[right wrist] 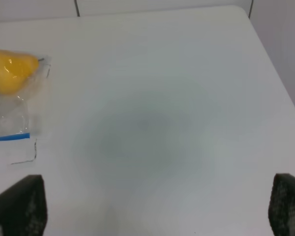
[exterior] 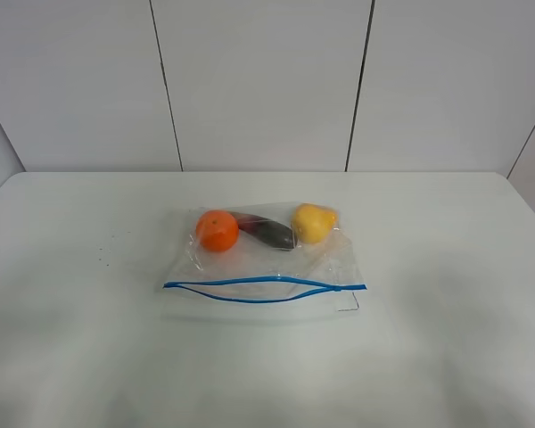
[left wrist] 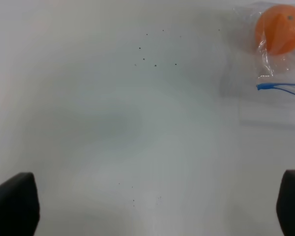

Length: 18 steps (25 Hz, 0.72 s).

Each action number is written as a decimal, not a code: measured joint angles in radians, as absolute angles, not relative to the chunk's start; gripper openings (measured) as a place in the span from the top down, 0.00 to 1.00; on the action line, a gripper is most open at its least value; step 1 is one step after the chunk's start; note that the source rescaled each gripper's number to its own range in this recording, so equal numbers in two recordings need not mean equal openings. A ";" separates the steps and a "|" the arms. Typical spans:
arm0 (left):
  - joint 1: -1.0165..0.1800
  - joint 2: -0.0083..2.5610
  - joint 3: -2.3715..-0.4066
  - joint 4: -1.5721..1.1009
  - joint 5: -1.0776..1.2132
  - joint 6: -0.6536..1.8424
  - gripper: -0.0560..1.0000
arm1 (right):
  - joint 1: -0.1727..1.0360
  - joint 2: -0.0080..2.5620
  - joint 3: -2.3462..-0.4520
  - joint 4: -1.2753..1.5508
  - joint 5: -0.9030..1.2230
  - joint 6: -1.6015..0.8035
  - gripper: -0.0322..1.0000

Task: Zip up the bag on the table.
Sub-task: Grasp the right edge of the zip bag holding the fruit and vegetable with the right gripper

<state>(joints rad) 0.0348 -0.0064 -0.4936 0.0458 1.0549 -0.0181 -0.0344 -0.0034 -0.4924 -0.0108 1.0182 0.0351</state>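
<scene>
The white desk [exterior: 71, 357] carries the clear bag [exterior: 259, 263] at its middle. Off the bag's orange end hovers the left hand [left wrist: 152, 201], released, fingers wide apart; off its yellow end the right hand [right wrist: 152, 204], likewise released. Inside the bag lie an orange [exterior: 218, 230], a purple fruit [exterior: 269, 232] and a yellow fruit [exterior: 313, 222]. The blue zipper strip [exterior: 250, 283] on the bag's edge opposite the fruit gapes midway.

White wall [exterior: 259, 80] fills the upper part of the exterior frame. It's made of flat panels split by thin dark vertical seams [exterior: 165, 85], one left and one right of centre. Mid-frame, three fruits in a row: orange [exterior: 218, 230] left, dark purple fruit [exterior: 269, 231] middle and lying slanted, yellow fruit [exterior: 313, 222] right. Purple sits close against both neighbours.
</scene>
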 joint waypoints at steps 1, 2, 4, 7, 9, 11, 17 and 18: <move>0.035 -0.006 -0.494 0.046 1.055 -0.018 0.00 | -0.034 -0.003 -0.492 -0.011 1.018 0.035 0.00; 0.035 -0.006 -0.494 0.046 1.055 -0.018 0.00 | -0.034 -0.003 -0.492 -0.011 1.018 0.035 0.00; 0.035 -0.006 -0.494 0.046 1.055 -0.018 0.00 | -0.034 -0.003 -0.492 -0.011 1.018 0.035 0.00; 0.035 -0.006 -0.494 0.046 1.055 -0.018 0.00 | -0.034 -0.003 -0.492 -0.011 1.018 0.035 0.00; 0.035 -0.006 -0.494 0.046 1.055 -0.018 0.00 | -0.034 -0.003 -0.492 -0.011 1.018 0.035 0.00; 0.035 -0.006 -0.494 0.046 1.055 -0.018 0.00 | -0.034 -0.003 -0.492 -0.011 1.018 0.035 0.00; 0.035 -0.006 -0.494 0.046 1.055 -0.018 0.00 | -0.034 0.029 -0.502 0.007 1.026 0.023 0.00; 0.035 -0.006 -0.494 0.046 1.055 -0.018 0.00 | -0.034 0.061 -0.512 0.013 1.036 0.023 0.00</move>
<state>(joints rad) 0.0348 -0.0064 -0.4936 0.0458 1.0549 -0.0181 -0.0344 0.0612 -0.5124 0.0130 1.0359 0.0231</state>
